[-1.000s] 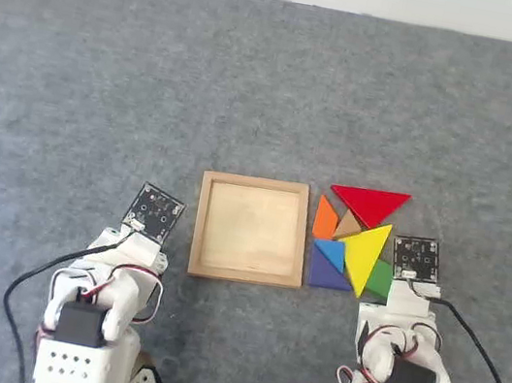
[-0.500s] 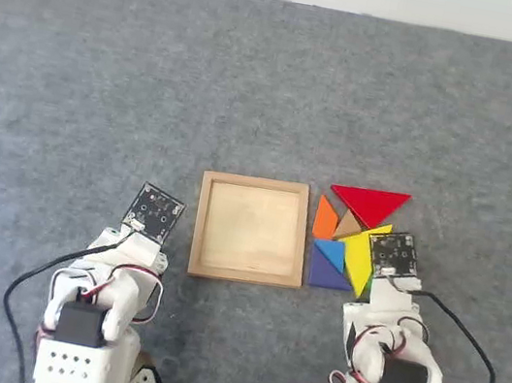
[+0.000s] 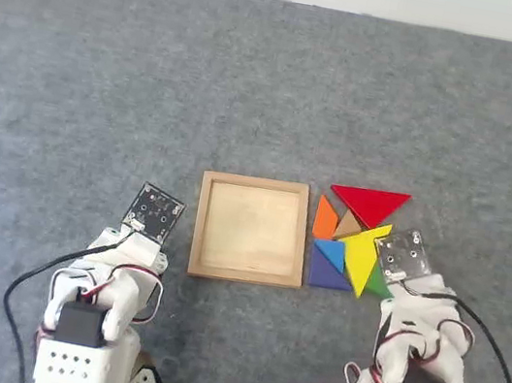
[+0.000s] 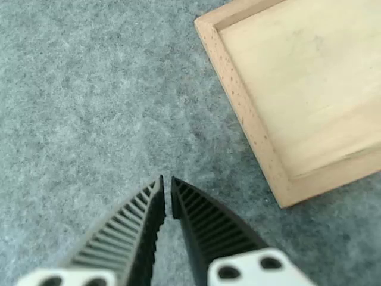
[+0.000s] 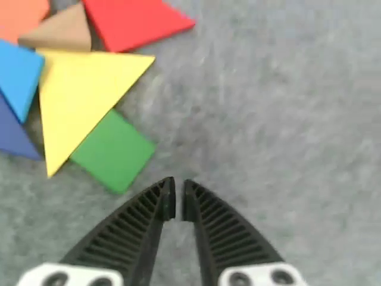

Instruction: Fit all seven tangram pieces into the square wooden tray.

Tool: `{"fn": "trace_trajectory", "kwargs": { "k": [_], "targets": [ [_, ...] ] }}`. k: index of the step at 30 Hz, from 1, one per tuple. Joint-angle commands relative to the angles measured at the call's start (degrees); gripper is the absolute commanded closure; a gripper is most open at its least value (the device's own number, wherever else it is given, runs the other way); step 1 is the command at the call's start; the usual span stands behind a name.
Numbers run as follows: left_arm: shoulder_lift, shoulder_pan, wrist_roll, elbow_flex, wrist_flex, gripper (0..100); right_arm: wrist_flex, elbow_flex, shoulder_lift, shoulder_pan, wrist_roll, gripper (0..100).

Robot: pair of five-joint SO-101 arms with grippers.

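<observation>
"At the centre of the high view, is that the tray (image 3: pixel 251 230)?"

"Yes. It's square, wooden and bare inside. Not one piece is in it."

"So where are the pieces?"

"All seven lie on the grey mat (image 3: pixel 108 78) just right of the tray, bunched like a pinwheel. The red triangle (image 3: pixel 368 204) is at the top, with the orange piece (image 3: pixel 325 219) and the tan triangle (image 3: pixel 348 227) below it. The yellow triangle (image 3: pixel 361 256) is in the middle. The blue piece (image 3: pixel 331 253) and purple piece (image 3: pixel 326 275) sit on the tray side, and the green piece (image 3: pixel 378 283) is at the lower right, touching the yellow one's edge."

"And the arms?"

"Lower left of the tray, the left gripper (image 4: pixel 166 186) hangs over bare mat near the tray's corner, jaws together on nothing. The right gripper (image 5: pixel 177 189) is over the mat just beside the green piece, its jaws likewise pressed together and holding nothing."

"How far along, then?"

"By my reckoning it hasn't begun — none of the seven is placed. Every piece has to be picked up, carried left and turned to fit. The two big triangles, red and yellow, probably want to go in first, while there's room."

"Which arm is better placed?"

"The right one, I'd judge — it's next to the cluster, though its jaws would have to part before it could take anything."
</observation>
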State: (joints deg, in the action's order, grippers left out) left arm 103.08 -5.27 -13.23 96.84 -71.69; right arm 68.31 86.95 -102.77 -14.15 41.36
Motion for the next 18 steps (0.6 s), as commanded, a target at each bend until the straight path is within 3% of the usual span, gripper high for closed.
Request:
{"fn": "trace_trajectory", "kwargs": {
  "k": [1, 12, 18],
  "targets": [
    [1.3, -0.3, -0.4, -0.5, -0.3, 98, 1.3, -10.0, 7.6, 6.3, -1.1, 86.0],
    [1.3, -0.3, -0.4, -0.5, -0.3, 98, 1.5, -48.9, 68.5, 21.6, 0.4, 84.3],
    [1.3, -0.3, -0.4, -0.5, -0.3, 98, 1.1, -63.8, 90.7, 26.2, 4.5, 69.8]
  ]
}}
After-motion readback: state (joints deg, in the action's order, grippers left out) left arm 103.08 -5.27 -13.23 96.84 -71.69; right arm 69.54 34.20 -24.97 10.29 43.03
